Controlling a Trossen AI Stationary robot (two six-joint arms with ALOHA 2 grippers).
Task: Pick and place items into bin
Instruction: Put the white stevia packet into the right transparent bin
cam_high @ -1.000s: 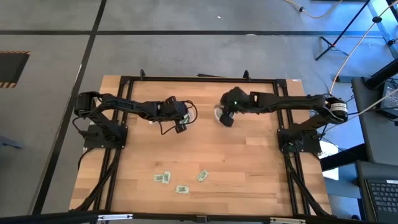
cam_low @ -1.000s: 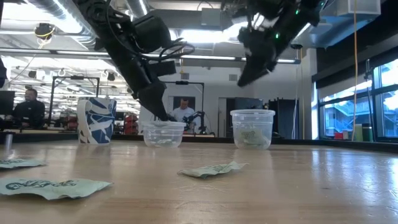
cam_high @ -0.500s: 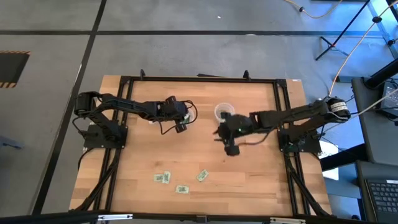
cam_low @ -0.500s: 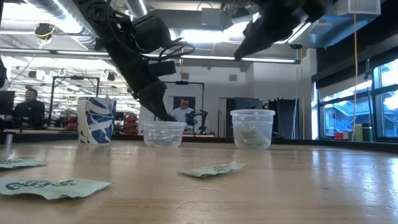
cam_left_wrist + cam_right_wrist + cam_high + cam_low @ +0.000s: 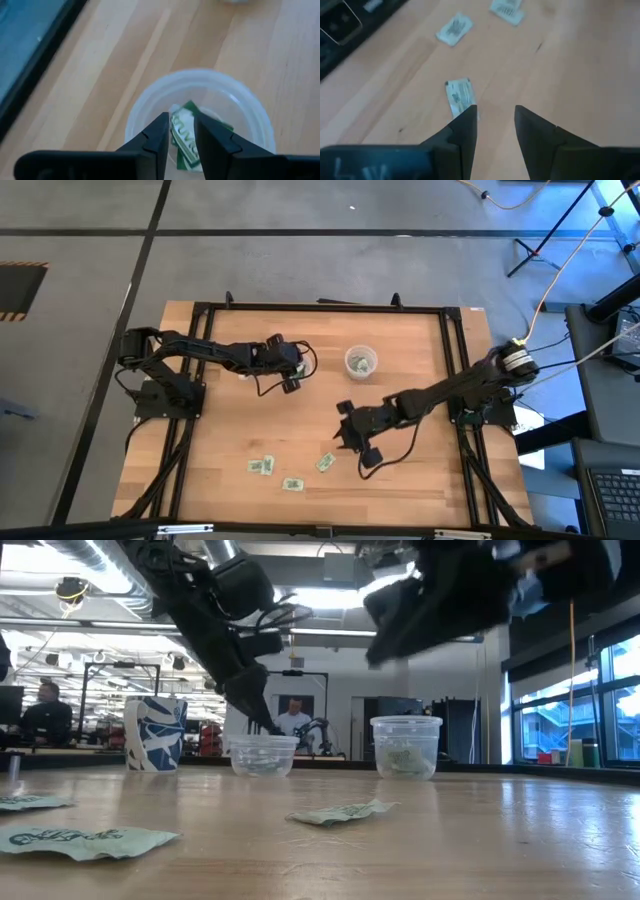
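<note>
Left gripper (image 5: 179,131) poised over a clear cup (image 5: 145,107), fingers slightly parted, packet (image 5: 184,142) lying loose in the cup beneath. Right gripper (image 5: 495,122) above the table (image 5: 400,470), fingers parted and empty, beside a green-and-white packet (image 5: 459,95). Printing on wrappers illegible.

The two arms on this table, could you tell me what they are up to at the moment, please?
They are sorting small packets into clear cups. The left end effector hangs over one cup, fingers apart, with a green-and-white packet showing between them inside it. The right end effector, open and empty, reaches toward the packets still lying on the table, nearest one. A second cup already holds packets.
</note>
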